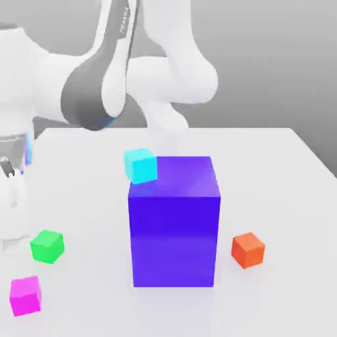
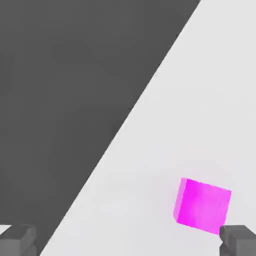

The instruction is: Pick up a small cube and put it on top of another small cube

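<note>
- Exterior view, read from its left edge across: we see the white robot arm (image 1: 99,72) arching over the back of the white table (image 1: 289,197), its lower part dropping down at the far left of this view.
- Low at the left, the small magenta cube (image 1: 25,295) sits on the table near the front edge, alone, touching nothing.
- Just up and a little right of it stands the small green cube (image 1: 47,246); we note a clear strip of table between the two, so they are near but apart.
- Further right, a cyan cube (image 1: 141,164) shows at the upper left corner of the big blue-purple block (image 1: 174,220). It rests on the block, not behind it.
- The big block stands upright in the middle of the table.
- Right of the block, an orange cube (image 1: 248,249) rests on the table, close beside the block's lower right side with a gap between.
- Hand view: we see the two dark fingertips (image 2: 17,240) of the pincer (image 2: 130,241) far apart at the picture's edge, so the pincer is wide open and holds nothing.
- The magenta cube (image 2: 202,205) lies on the pale table (image 2: 200,100) just ahead of one fingertip, close to it, not between the two tips and not clasped.
- Beyond the table's edge, away from the cube, we see dark floor (image 2: 60,100).
</note>
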Robot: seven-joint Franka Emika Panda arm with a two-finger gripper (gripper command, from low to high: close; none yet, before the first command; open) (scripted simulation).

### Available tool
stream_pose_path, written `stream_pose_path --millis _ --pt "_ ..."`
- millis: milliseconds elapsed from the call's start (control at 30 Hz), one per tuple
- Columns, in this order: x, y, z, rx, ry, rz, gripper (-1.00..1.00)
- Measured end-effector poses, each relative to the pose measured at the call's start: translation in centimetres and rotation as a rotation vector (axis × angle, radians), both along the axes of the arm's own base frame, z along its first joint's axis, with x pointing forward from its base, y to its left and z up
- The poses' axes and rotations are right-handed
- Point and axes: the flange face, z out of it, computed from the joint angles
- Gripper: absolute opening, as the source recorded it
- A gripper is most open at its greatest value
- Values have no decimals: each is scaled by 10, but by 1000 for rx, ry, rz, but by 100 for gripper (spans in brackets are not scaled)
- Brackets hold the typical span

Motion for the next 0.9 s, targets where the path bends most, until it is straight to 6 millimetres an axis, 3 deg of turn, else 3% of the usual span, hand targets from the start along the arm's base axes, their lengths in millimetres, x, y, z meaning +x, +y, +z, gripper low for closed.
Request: stream_pose_path --millis 100,233,267,500,667,900 --pt "-21 -17 -54 47 60 -117 0" --pt "-27 -22 -112 60 77 -151 0" --pt "-28 -22 -125 61 78 -152 -100" --pt "-28 -22 -129 60 77 -153 -100" --pt "-32 -23 -73 61 76 -164 -100" --pt "-121 -34 -30 75 65 -451 -100"
